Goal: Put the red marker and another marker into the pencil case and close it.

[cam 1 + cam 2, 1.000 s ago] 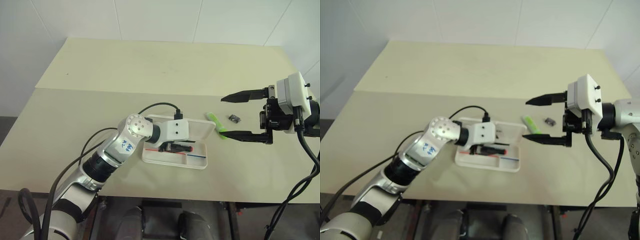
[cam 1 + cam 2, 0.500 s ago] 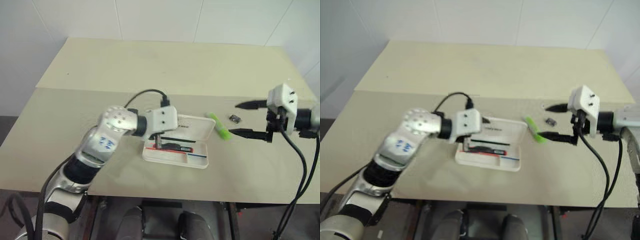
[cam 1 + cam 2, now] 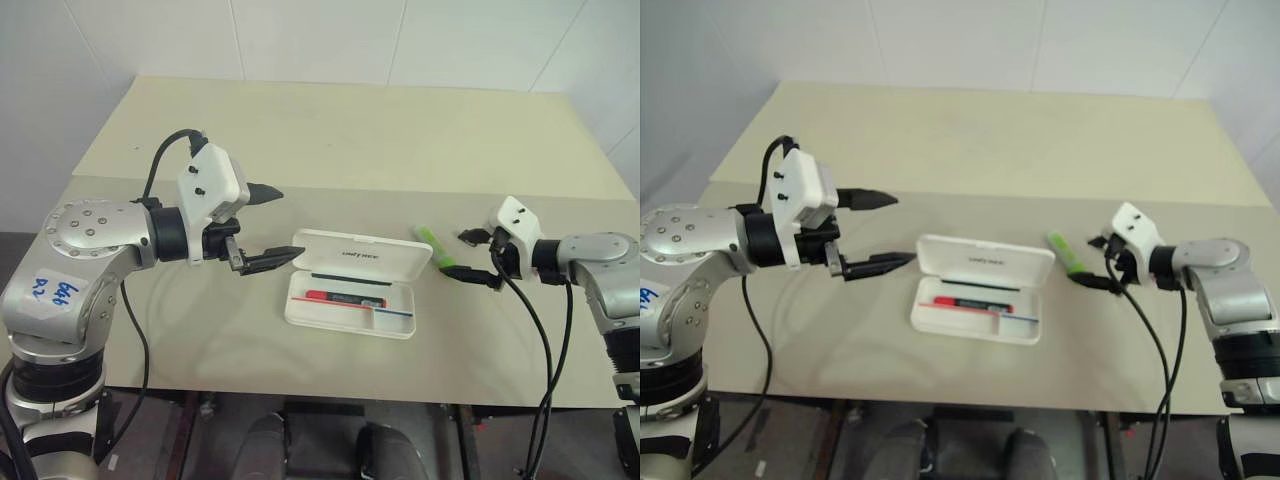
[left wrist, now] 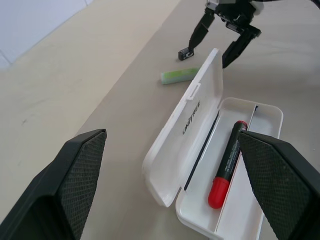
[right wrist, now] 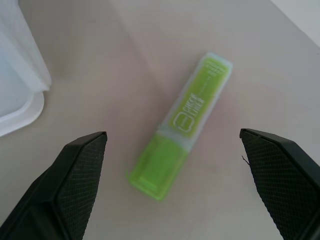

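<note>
Head views: we see the pencil case (image 3: pixel 350 285) lying open on the table (image 3: pixel 330 140), the red marker (image 3: pixel 344 297) inside its tray. The left gripper (image 3: pixel 268 226) hangs spread and empty, left of the case. The right gripper (image 3: pixel 468 255), fingers apart, sits just beside the green highlighter (image 3: pixel 432 246).

Left wrist view: marker in tray, lid raised.

Right wrist view: highlighter lying between the spread fingers, ungrasped.

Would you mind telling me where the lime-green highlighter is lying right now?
The chunky lime-green highlighter lies on the beige table, just right of the open white plastic pencil case, between the case and the right gripper, whose fingers are open.
</note>
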